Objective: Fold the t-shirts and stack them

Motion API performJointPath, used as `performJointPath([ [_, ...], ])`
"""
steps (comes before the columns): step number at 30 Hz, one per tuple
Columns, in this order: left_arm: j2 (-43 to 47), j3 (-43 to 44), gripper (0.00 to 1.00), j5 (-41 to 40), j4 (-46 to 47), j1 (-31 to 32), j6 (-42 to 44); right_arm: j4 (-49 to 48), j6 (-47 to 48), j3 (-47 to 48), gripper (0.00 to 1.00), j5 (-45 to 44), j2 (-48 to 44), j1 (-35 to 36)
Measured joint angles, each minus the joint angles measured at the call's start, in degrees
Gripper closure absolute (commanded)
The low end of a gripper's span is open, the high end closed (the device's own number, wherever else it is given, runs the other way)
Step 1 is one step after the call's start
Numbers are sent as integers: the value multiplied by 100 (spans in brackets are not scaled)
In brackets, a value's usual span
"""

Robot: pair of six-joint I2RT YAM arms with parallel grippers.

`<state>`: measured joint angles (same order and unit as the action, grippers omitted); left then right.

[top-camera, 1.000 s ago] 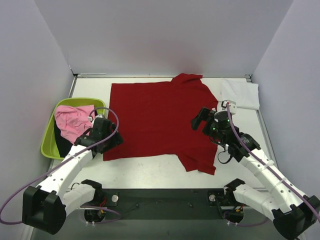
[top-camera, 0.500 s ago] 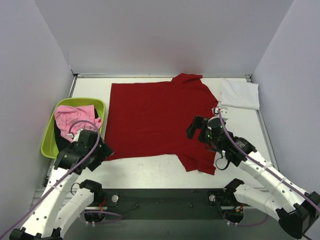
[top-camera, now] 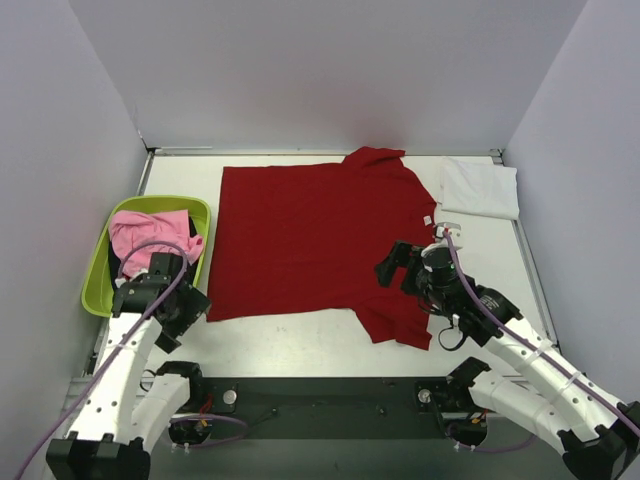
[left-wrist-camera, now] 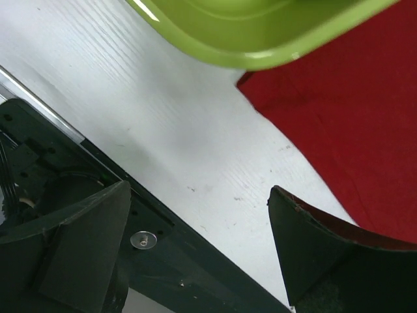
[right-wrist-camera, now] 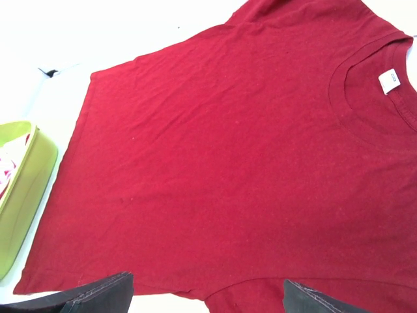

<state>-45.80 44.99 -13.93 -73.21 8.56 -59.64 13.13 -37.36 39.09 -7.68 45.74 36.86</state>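
Red t-shirt (top-camera: 300, 235) lies unfolded, white t-shirt (top-camera: 480, 187) folded beside it; our left gripper (left-wrist-camera: 195, 195) and right gripper (right-wrist-camera: 208, 280) gape empty.

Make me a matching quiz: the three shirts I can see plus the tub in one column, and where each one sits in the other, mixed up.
1. red t-shirt
2. white t-shirt
3. pink t-shirt
4. green tub

A. far right corner of the table
B. left edge of the table
C. inside the tub
D. spread flat mid-table

Pairs: 1-D, 2-A, 3-C, 4-B
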Motion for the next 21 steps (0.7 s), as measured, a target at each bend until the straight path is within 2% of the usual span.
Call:
performJointPath([
  [4,-501,-20,4,151,382,-1086,518,-46,2,-116,0,70,-146,0],
  [7,-850,-24,4,369,697,-1585,828,-96,17,-205,0,107,-173,-2],
  [21,-2704,271,4,800,1576,-1985,1576,-260,42,-367,0,170,-223,-2],
])
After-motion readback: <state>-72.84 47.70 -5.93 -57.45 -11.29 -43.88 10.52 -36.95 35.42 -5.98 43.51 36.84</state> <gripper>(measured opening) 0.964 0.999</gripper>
